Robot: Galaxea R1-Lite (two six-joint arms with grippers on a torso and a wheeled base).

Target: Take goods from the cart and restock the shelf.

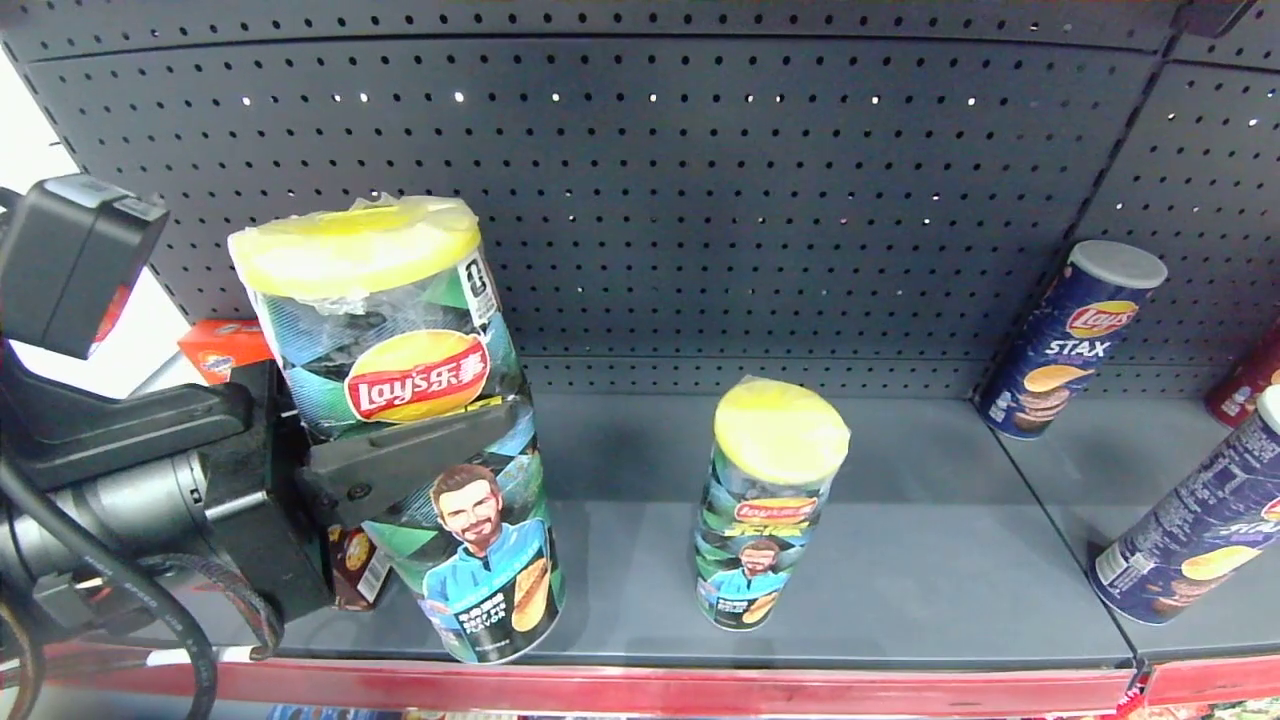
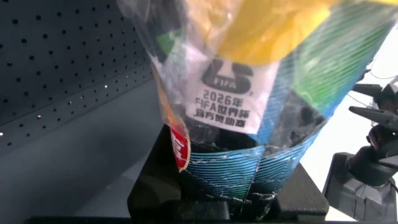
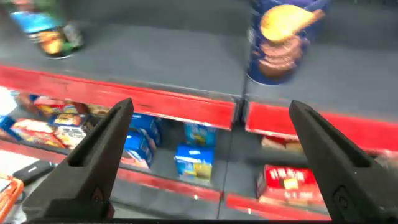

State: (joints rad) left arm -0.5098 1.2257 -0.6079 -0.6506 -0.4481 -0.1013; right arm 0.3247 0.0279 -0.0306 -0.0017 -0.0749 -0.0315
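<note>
Mid-placement, by the look of it. Clenched in the jaws of the left gripper [image 1: 420, 440], at the left of the head view: a yellow-lidded chip can [image 1: 415, 385], wrapped in crinkled clear film and gripped across its middle. Leaning a little, lid towards the upper left, base down by the red front lip of the shelf [image 1: 950, 560]. Base either touching the shelf floor or just above it; impossible to tell which. Same chip can [image 2: 249, 106] close up from the left wrist, film bunched over the lid.

Already standing upright at centre frame, well apart from the held one: a second can [image 1: 770, 500] of the same kind. Probably counted as restocked. Further right, a blue can [image 1: 1070, 340] at the back near the pegboard [image 1: 700, 200], another blue can [image 1: 1190, 540] nearer the front at the right edge, and a sliver of a red can [image 1: 1245, 385] between them. Behind the left arm, an orange box [image 1: 225, 350].

Right gripper [image 3: 211, 106]: jaws spread wide, grasping nothing, poised before the shelf's red lip, with blue boxes [image 3: 193, 158] on a lower shelf beyond.

Left to do, judging from this: set the held can down square, release, back out without tipping it, then return to the cart for more. Plenty of bare shelf floor between the cans, so likely room for several. Amount of stock remaining in the cart: unknown.
</note>
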